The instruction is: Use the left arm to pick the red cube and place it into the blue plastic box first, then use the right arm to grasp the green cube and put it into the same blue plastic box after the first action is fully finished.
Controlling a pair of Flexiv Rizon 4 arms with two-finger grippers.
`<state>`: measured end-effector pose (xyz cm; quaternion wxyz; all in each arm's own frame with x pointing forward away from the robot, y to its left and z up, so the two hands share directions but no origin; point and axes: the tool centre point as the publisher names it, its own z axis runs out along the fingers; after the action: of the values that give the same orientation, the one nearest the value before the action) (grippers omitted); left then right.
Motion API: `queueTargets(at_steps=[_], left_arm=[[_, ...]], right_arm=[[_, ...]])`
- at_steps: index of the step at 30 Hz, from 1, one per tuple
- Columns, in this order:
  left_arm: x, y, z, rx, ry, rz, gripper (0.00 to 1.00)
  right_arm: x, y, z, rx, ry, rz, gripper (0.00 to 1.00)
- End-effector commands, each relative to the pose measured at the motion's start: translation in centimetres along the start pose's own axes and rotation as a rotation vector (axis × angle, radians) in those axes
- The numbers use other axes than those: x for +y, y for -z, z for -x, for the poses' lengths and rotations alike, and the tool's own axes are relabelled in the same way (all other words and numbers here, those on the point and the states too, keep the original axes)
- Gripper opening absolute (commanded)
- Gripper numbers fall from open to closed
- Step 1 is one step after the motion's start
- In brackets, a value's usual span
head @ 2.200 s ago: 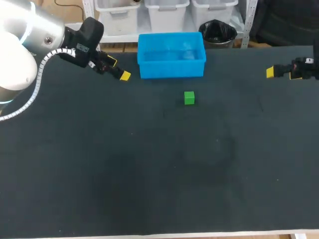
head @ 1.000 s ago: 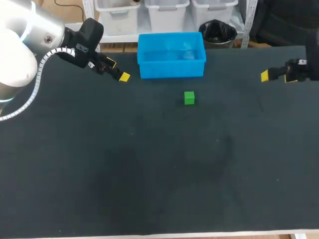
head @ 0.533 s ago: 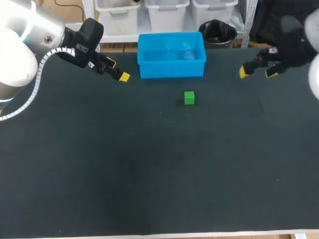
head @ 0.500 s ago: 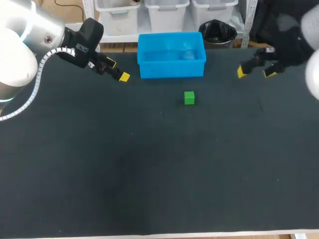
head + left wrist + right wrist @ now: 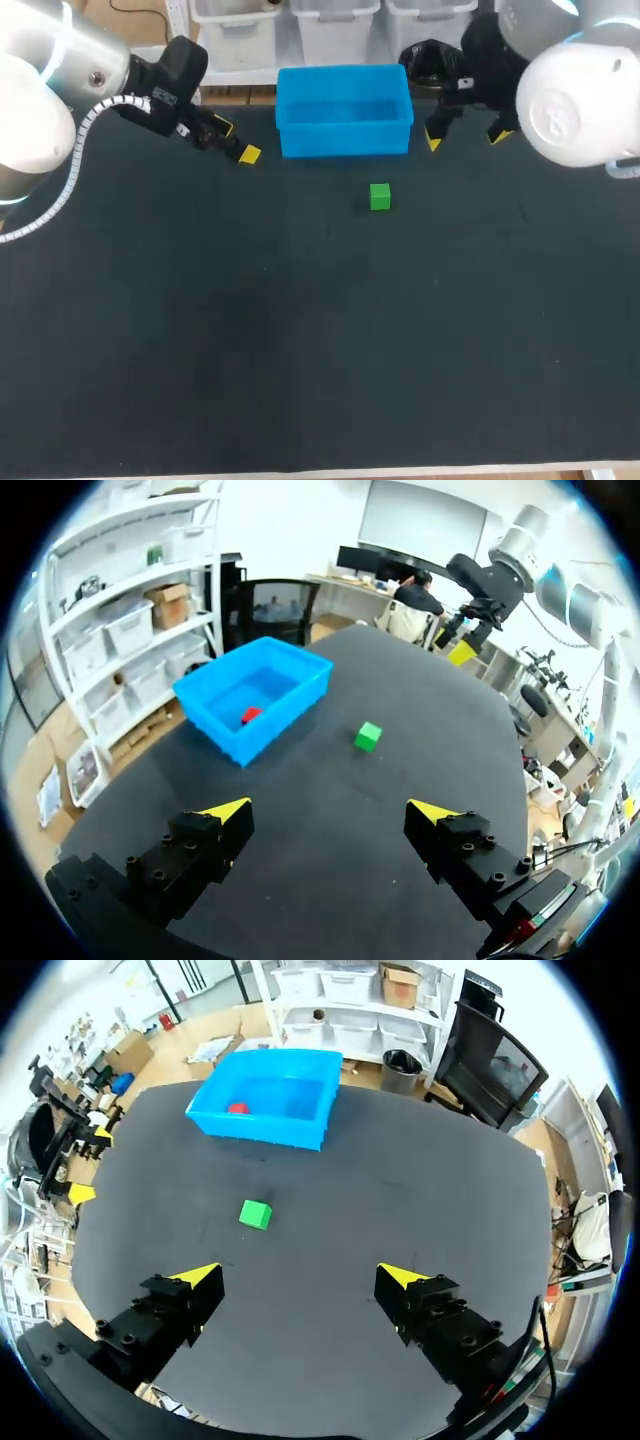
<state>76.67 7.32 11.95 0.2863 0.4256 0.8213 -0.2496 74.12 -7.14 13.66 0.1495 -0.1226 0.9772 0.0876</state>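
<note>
Non-task: just the worktop [image 5: 300, 350]. Dark matte surface, fills most of the head frame. Pale front edge runs along the bottom. Few tiny light specks at lower right.

What the frames hold back

The red cube [image 5: 250, 715] is only a small speck inside the blue plastic box [image 5: 290, 712]; in the head view it cannot be made out; there the left arm [image 5: 40, 90] is cut off at the edge; the right arm [image 5: 575, 95] covers the table's [image 5: 300, 350] far corner.
</note>
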Motion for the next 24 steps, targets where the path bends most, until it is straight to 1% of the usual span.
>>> queueTargets(at_steps=[1,10,11,15,22,24], left_arm=[[0.1,0.0,-0.1,-0.005,-0.003,-0.003,1.00],[0.1,0.0,-0.1,-0.005,-0.003,-0.003,1.00],[0.1,0.0,-0.1,-0.005,-0.003,-0.003,1.00],[0.1,0.0,-0.1,-0.005,-0.003,-0.003,1.00],[0.1,0.0,-0.1,-0.005,-0.003,-0.003,1.00],[0.1,0.0,-0.1,-0.005,-0.003,-0.003,1.00]], right_arm=[[0.2,0.0,0.1,0.002,-0.002,-0.023,1.00],[0.2,0.0,0.1,0.002,-0.002,-0.023,1.00],[0.1,0.0,-0.1,0.012,0.000,-0.041,1.00],[0.2,0.4,-0.7,0.011,-0.008,-0.047,1.00],[0.3,0.5,-1.5,0.081,0.007,-0.096,1.00],[0.5,0.5,-1.6,0.087,0.009,-0.101,1.00]])
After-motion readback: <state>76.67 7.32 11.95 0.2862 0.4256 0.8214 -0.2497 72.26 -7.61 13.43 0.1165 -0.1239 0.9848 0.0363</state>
